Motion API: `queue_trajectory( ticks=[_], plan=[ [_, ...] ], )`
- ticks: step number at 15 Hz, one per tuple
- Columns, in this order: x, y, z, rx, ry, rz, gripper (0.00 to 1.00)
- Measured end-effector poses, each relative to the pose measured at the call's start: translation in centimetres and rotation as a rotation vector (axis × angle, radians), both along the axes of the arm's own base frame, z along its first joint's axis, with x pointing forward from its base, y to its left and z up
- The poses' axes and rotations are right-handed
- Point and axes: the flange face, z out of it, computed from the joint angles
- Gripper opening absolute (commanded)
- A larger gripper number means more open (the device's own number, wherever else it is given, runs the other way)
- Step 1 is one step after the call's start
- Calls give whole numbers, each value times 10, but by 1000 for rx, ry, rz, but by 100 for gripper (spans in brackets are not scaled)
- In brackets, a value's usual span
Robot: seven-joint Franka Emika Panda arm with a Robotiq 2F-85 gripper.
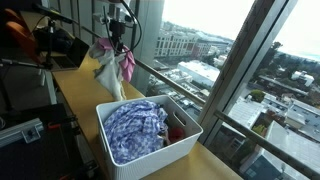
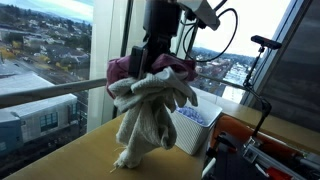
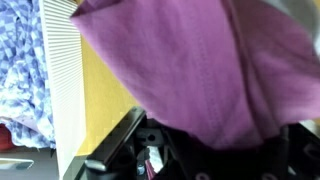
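My gripper (image 1: 118, 42) is shut on a bundle of clothes: a purple-pink garment (image 1: 127, 62) and a cream-white garment (image 1: 108, 72). It holds them hanging above the yellow wooden counter (image 1: 85, 100), beyond the white basket (image 1: 150, 150). In an exterior view the cream garment (image 2: 150, 115) hangs down to the counter, with the purple one (image 2: 125, 68) bunched under the gripper (image 2: 155, 62). In the wrist view the purple cloth (image 3: 190, 60) fills most of the picture and hides the fingertips.
The white ribbed basket holds a blue-and-white patterned cloth (image 1: 135, 128) and something red (image 1: 176, 132); it also shows in the wrist view (image 3: 60, 80). A window with a railing (image 1: 190, 100) runs along the counter. Camera stands and equipment (image 1: 30, 50) are on the other side.
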Motion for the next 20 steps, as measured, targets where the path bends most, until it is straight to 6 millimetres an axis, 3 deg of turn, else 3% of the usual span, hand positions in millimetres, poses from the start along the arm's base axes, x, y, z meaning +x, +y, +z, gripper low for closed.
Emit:
queue_trajectory(
  ticks=[3, 8, 9, 11, 15, 17, 20],
  plan=[
    [-11, -12, -48, 51, 34, -29, 1],
    [-33, 5, -84, 101, -16, -8, 1],
    [-35, 10, -87, 111, -40, 2, 28],
    [-39, 18, -91, 122, -90, 24, 35],
    [-43, 23, -95, 101, -176, 66, 66],
    [-38, 12, -91, 83, -200, 61, 78],
    [-21, -27, -73, 68, -238, 4, 99]
  ],
)
